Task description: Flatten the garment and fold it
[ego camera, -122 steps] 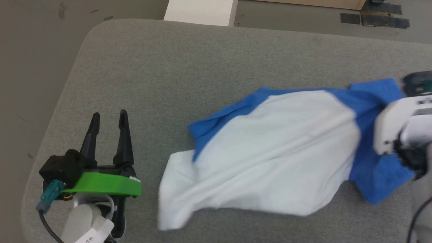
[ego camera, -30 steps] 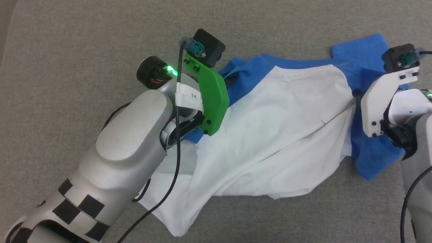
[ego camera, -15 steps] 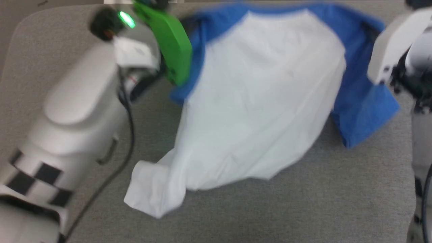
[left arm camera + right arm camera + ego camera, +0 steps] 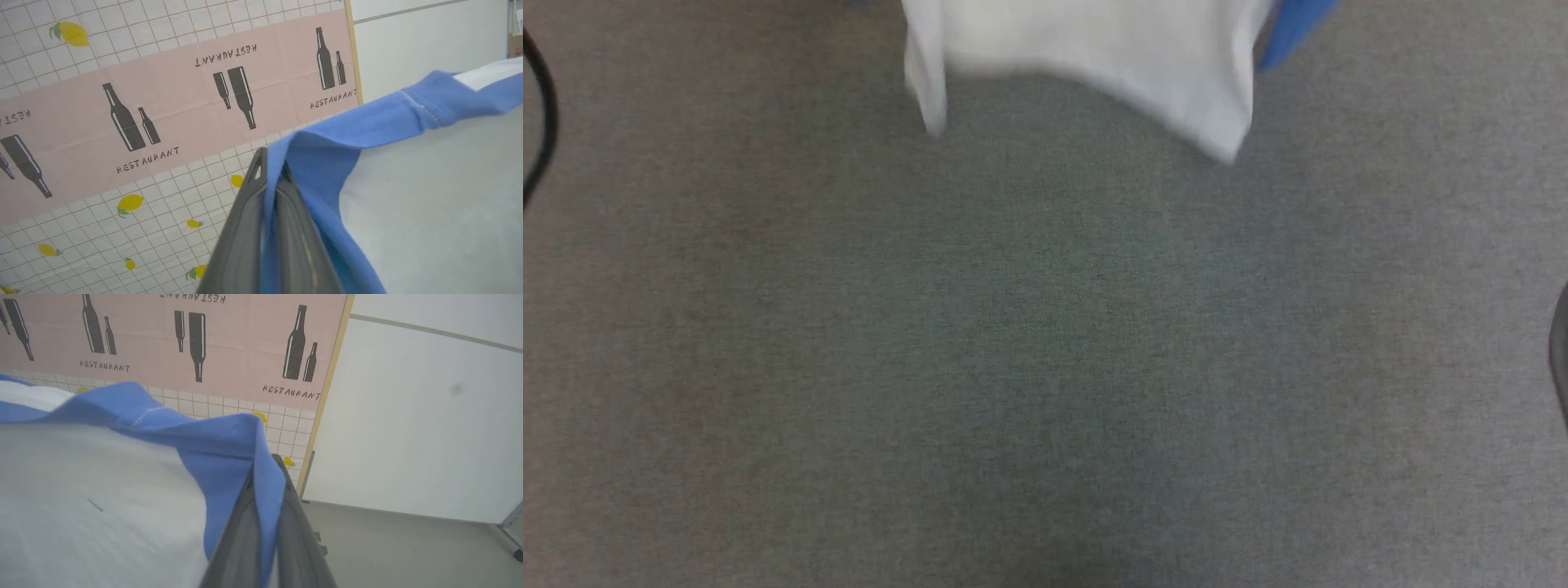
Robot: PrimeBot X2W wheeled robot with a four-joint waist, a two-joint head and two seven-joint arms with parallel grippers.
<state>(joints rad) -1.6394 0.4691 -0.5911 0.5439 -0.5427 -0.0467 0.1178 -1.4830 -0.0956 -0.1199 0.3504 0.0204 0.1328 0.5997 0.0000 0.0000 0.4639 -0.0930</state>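
While the left end effector was pinched shut on a fold of blue cloth, the right end effector was clamped the same way on the opposite blue shoulder. The garment hung stretched between them, up over the table. Both pairs of dark fingers looked smooth and hard, tapering to narrow tips, with soft knit bunched between them.

Nearest the table, the white hem showed as a blurred, drooping edge with a blue sleeve tip beside it. Whether the hem touched the table could not be told. Higher above the table, the white body looked thin and matte, and the blue neckline carried a neat stitched seam. The table was a flat grey surface with a fine, felt-like weave.

This appeared to be the flattening step. Next, the shirt would probably need lowering onto the table hem first, with both shoulders kept wide and taut so it landed without creases.

Beyond the table stood a backdrop printed with bottles, lemons and a grid, and a plain white wall.
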